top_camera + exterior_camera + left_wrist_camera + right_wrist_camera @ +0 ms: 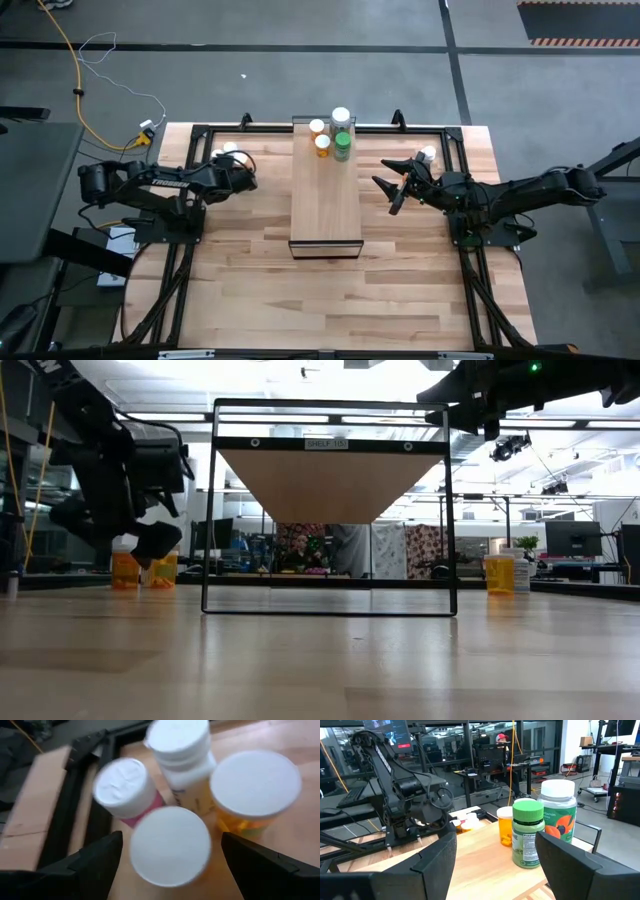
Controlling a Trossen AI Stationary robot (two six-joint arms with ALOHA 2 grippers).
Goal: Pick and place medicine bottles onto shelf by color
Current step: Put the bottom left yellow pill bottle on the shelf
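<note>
Left wrist view: the left jaws (167, 857) stand wide open and hold nothing, poised directly over a cluster of medicine bottles (170, 845) on the desk (240, 280). One white cap lies between the two fingers; three more capped bottles sit just beyond it, one with an orange body (252, 795), one with a pinkish label (125, 790), one white-bodied (182, 750). In the high view this cluster lies well to the left of the shelf (325, 190), near the desk's far-left corner beside the black frame (200, 135).

Right jaws (393, 188) are also open and empty, raised above the desk just to the right of the shelf, fingers pointed toward it.

On the shelf's far end stand four bottles: two orange (321, 143), one green with a green cap (527, 834), and one larger green-labelled bottle with a white cap (559, 810). The rest of the shelf top is bare wood.

One further white-capped bottle (429, 154) stands on the desk to the right of the shelf, behind the right arm. Low view shows orange bottles (498, 573) standing on the desk at either side of the shelf.
</note>
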